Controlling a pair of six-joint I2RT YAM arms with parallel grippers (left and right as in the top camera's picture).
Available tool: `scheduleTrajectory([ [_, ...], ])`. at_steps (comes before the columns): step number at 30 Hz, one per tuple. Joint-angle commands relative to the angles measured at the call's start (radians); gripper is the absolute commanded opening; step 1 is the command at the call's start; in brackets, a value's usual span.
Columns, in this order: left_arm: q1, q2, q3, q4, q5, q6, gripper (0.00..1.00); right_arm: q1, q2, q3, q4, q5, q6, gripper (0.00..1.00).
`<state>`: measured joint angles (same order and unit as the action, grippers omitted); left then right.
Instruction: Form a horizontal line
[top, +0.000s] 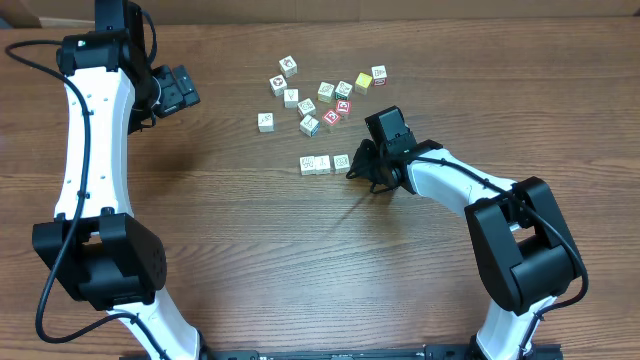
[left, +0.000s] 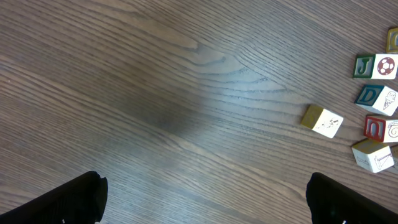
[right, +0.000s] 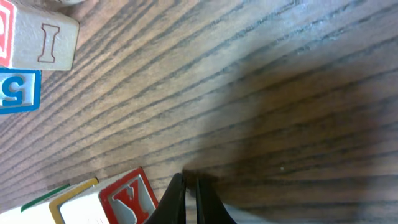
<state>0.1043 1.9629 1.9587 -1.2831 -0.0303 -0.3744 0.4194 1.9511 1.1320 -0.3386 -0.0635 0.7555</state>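
Cream cube row (top: 324, 163), lengthwise left-right

Loose cubes (top: 326, 91) on wooden table (top: 250, 250)

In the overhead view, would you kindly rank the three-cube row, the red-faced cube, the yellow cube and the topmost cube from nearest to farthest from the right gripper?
From the right gripper:
1. three-cube row, just beside it on the left
2. red-faced cube, above the row
3. yellow cube, higher, to the right
4. topmost cube, far upper left
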Motion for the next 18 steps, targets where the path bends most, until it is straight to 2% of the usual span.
scheduleTrajectory([
  [1,-0.013,-0.005,0.006,0.001,0.005,-0.007,1.0,-0.001,0.011,-0.013,0.014,0.021,-0.001,0.04],
  [18,-0.013,-0.005,0.006,0.001,0.005,-0.007,1.0,0.0,0.011,-0.013,0.027,-0.018,-0.004,0.04],
])
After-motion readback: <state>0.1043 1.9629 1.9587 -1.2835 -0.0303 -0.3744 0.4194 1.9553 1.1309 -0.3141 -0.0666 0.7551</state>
